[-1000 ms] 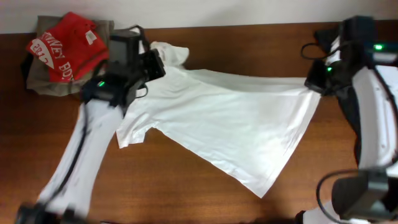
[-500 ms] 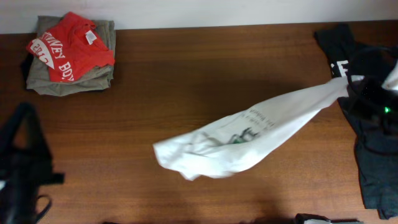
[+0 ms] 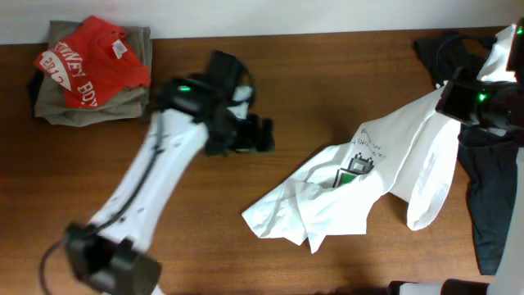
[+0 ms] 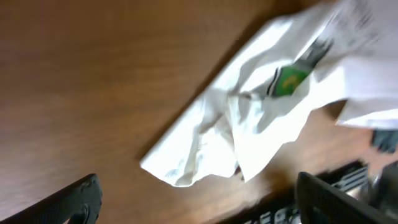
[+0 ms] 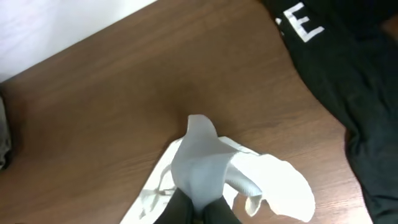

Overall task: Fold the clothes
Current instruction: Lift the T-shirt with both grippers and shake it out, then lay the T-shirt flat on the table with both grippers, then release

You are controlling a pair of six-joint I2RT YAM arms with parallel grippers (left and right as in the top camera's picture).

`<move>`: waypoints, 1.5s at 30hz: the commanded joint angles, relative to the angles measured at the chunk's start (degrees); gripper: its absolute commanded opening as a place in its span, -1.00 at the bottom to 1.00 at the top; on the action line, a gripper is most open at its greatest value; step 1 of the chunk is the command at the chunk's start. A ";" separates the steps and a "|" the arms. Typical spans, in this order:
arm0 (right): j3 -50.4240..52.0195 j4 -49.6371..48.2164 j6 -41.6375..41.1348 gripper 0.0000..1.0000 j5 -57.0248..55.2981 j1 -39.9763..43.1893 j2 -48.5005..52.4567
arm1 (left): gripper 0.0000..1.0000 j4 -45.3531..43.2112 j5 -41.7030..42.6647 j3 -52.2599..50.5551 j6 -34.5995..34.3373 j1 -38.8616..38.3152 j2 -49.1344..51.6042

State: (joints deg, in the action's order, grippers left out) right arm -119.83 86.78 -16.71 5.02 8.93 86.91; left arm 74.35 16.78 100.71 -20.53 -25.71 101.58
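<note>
The white T-shirt lies crumpled right of the table's middle, its green and black print facing up. One end rises to my right gripper, which is shut on a bunch of the white cloth above the table. My left gripper hovers over bare wood to the left of the shirt. It is open, and its dark fingers stand wide apart with nothing between them. From the left wrist, the shirt and print lie ahead. A black shirt with white lettering lies at the right edge.
A folded stack sits at the back left corner, a red shirt on top of an olive garment. The table's far edge meets a white wall. My left arm crosses the table's left half.
The left gripper has let go of the shirt, opened, and now hovers mid-table. The shirt, once stretched between both grippers, has sagged into a crumpled heap hanging from the right gripper.
</note>
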 commanded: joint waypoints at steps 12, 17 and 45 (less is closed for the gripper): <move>-0.50 -1.22 -0.02 -0.86 -2.91 0.15 1.64 | 0.97 -17.75 6.99 -19.65 -15.89 -20.33 9.11; -0.50 -0.81 -0.02 -0.86 -2.89 0.15 1.64 | 0.86 -29.70 12.72 -23.26 -17.64 -21.44 10.95; -0.50 3.87 -0.24 -0.92 -1.29 0.09 -2.25 | -0.99 -9.53 -8.46 -21.62 -10.64 -2.25 -35.80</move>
State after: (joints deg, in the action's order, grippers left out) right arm -119.83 89.78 -16.53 2.92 8.93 87.92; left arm 63.09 11.62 78.52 -32.27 -32.86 74.94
